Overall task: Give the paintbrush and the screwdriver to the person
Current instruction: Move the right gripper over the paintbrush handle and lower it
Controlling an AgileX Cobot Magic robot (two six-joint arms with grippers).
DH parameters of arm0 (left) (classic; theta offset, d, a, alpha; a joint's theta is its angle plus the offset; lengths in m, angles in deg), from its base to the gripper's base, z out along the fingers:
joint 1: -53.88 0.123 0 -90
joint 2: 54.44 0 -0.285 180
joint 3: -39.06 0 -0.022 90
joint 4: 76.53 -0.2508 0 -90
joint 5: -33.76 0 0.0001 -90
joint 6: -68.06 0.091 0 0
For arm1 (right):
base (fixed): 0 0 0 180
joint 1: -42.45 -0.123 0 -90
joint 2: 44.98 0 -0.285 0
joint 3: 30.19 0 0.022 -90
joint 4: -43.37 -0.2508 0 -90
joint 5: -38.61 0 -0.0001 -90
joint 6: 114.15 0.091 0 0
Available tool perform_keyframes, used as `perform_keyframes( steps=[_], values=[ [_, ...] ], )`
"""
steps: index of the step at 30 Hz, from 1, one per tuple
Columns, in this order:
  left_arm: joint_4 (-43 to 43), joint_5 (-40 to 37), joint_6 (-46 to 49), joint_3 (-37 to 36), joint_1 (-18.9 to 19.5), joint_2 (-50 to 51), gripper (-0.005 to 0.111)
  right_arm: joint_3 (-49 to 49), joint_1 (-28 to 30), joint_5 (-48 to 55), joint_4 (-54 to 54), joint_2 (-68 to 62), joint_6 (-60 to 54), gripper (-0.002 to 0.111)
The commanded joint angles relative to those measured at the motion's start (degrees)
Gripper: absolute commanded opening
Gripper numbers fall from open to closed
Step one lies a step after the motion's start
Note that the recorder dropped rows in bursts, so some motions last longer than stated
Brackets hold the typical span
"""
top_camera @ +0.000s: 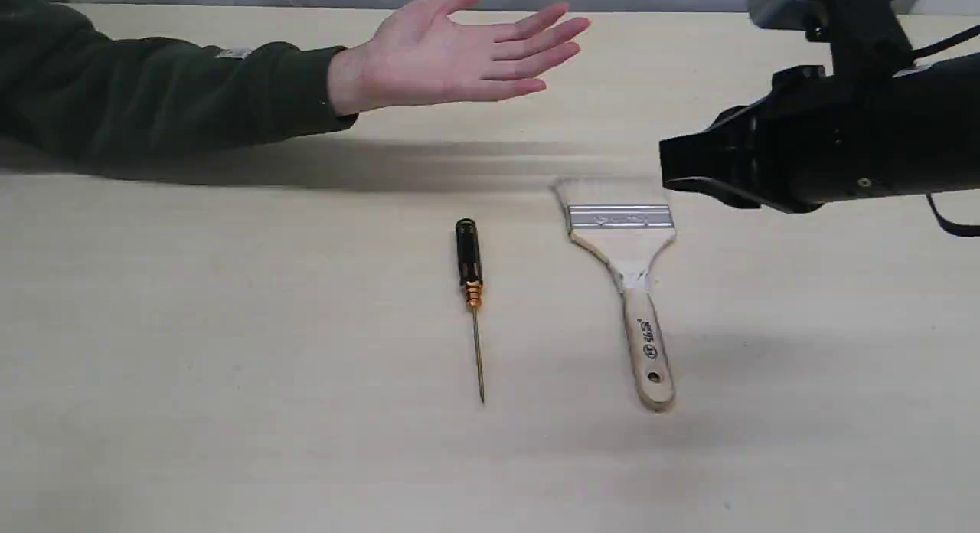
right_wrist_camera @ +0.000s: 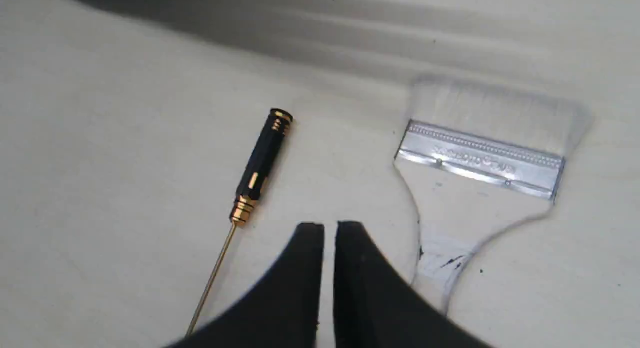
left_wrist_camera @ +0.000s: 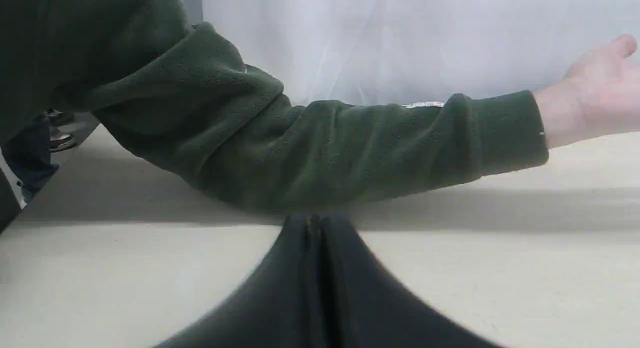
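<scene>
The paintbrush [top_camera: 622, 238] lies flat on the table, its pale bristles toward the far side and its wooden handle toward the near edge. To its left lies the screwdriver [top_camera: 468, 261], black handle far, thin shaft near. The person [top_camera: 459, 54] holds an open palm above the table's far side, the arm in a dark green sleeve. My right gripper [top_camera: 668, 169] hovers over the bristles, shut and holding nothing. In the right wrist view the right gripper [right_wrist_camera: 330, 229] hangs between the screwdriver [right_wrist_camera: 260, 160] and the paintbrush [right_wrist_camera: 480, 158]. My left gripper [left_wrist_camera: 315, 220] is shut and empty, just below the person's sleeve [left_wrist_camera: 325, 148].
The pale table [top_camera: 230, 380] carries only the two tools. The sleeve's shadow [top_camera: 344, 161] falls across the table beyond them. A white curtain [left_wrist_camera: 400, 38] closes the far side. Someone's shoes [left_wrist_camera: 60, 138] show on the floor beyond the table's edge in the left wrist view.
</scene>
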Motion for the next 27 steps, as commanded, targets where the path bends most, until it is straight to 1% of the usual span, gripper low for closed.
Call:
perform_keyframes(
  steps=[1,4,7,9,11,12,13,18,23,25,27],
  values=[
    [0.0,0.7,-0.1,-0.1,-0.4,-0.1,0.000,0.4,-0.1,-0.1,0.4,-3.2,0.1,0.004],
    [0.0,0.6,-0.1,-0.1,-0.4,-0.1,0.000,0.4,-0.1,-0.1,0.4,-6.0,-0.3,0.009],
    [0.0,0.6,-0.1,-0.1,-0.4,-0.1,0.000,0.4,-0.1,-0.4,0.4,-8.7,-0.4,0.022],
    [0.0,0.6,-0.1,-0.1,-0.4,-0.1,0.000,0.6,-0.1,-0.4,0.2,-10.0,-0.4,0.034],
    [0.0,0.6,-0.1,-0.1,-0.4,-0.1,0.000,0.6,-0.1,-0.4,-0.3,-10.5,0.1,0.043],
    [0.0,0.6,-0.1,-0.1,-0.4,-0.1,0.000,0.6,-0.1,-0.5,-0.4,-10.6,0.0,0.048],
    [0.0,0.6,-0.1,-0.1,-0.4,-0.1,0.000,0.6,-0.1,-0.8,-0.4,-10.6,-0.2,0.050],
    [0.0,0.6,-0.1,-0.1,-0.4,-0.1,0.000,0.6,-0.1,-2.6,-0.7,-10.6,1.8,0.050],
    [0.0,0.6,-0.1,-0.1,-0.4,-0.1,0.000,0.6,-0.1,-4.5,-0.7,-10.7,2.0,0.054],
    [0.1,0.6,-0.1,-0.1,-0.4,-0.1,0.000,1.2,-0.1,-3.9,-0.3,-11.7,2.5,0.054],
    [0.1,0.6,-0.1,-0.1,-0.4,-0.1,0.000,3.1,-0.1,-1.4,2.9,-13.7,6.5,0.054]
  ],
)
